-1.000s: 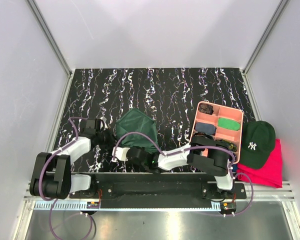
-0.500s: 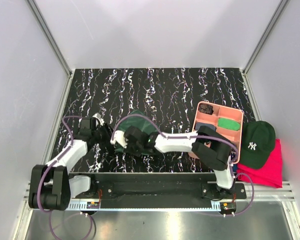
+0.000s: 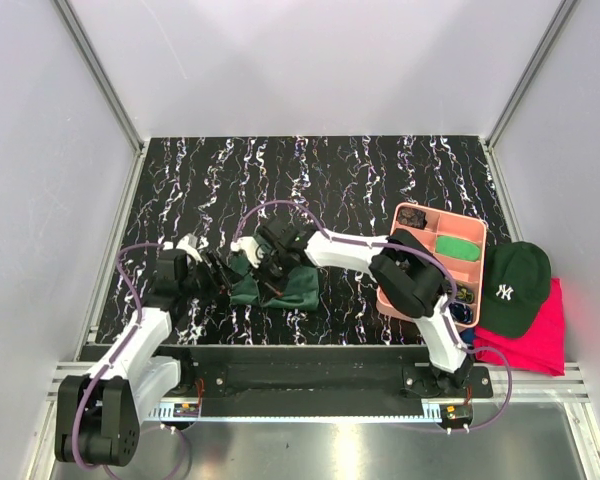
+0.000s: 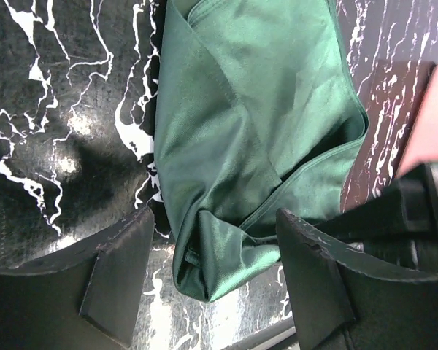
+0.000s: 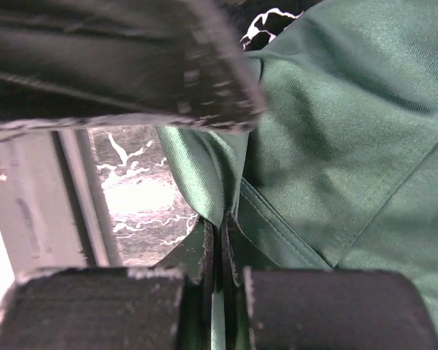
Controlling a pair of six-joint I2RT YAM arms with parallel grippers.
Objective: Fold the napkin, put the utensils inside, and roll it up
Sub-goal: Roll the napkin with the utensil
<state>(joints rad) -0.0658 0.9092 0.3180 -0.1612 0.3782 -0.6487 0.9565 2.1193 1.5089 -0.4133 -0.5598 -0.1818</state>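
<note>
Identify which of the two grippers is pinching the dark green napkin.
The right gripper: it is shut on a fold of the napkin. The left gripper is open, straddling a corner of the cloth without clamping it.

The dark forest-green cloth napkin (image 3: pixel 295 290) is plain, with a soft satin sheen along its folds. The flat counter (image 3: pixel 330 180) is black, streaked with white marble-like veins. The rectangular plastic tray (image 3: pixel 442 214) is salmon pink, and the small fabric swatch (image 3: pixel 458 248) in it is bright green. The baseball cap (image 3: pixel 515 285) is dark green with a white stitched logo. The folded cloth (image 3: pixel 542 340) is bright pink-red. The left arm (image 3: pixel 140 335) and right arm (image 3: pixel 350 250) are white with black joints and purple cables (image 3: pixel 130 250). The left claw (image 4: pixel 215 281) and right claw (image 5: pixel 219 255) are matte black.
</note>
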